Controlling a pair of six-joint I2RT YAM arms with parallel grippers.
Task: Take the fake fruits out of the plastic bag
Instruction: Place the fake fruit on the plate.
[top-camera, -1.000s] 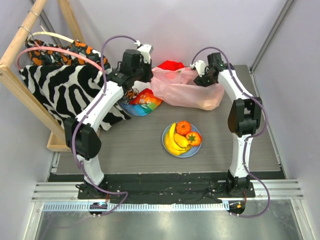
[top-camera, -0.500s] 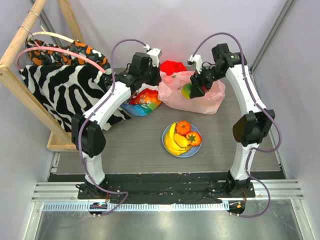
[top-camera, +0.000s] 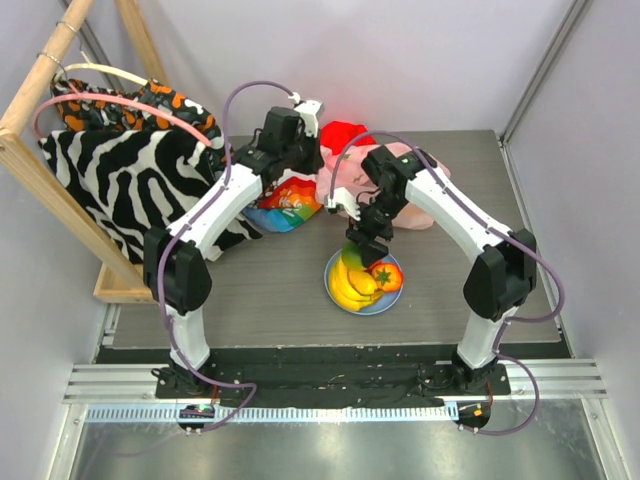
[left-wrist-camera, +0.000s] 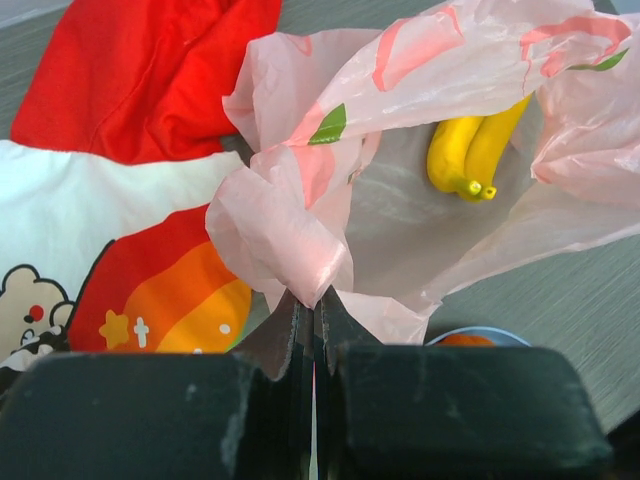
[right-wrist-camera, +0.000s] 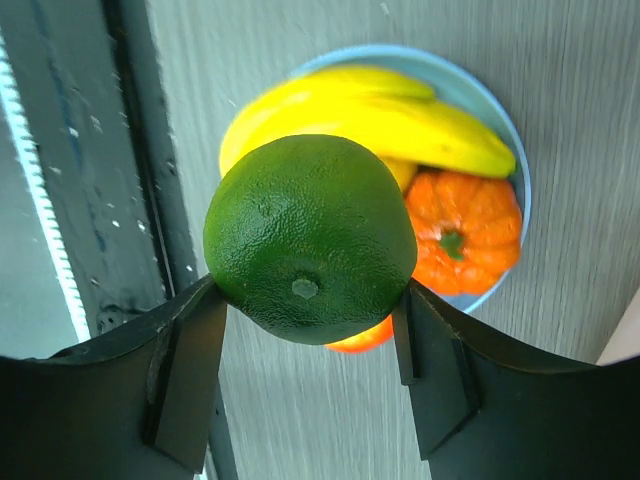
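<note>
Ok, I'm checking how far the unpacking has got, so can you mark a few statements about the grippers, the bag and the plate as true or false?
1. The right gripper holds the green fruit above the plate. True.
2. The left gripper is open and clear of the plastic bag. False: it is shut on a fold of the bag's edge.
3. The plastic bag is empty. False: yellow bananas lie inside it.
4. A banana bunch and an orange fruit lie on the plate. True.
</note>
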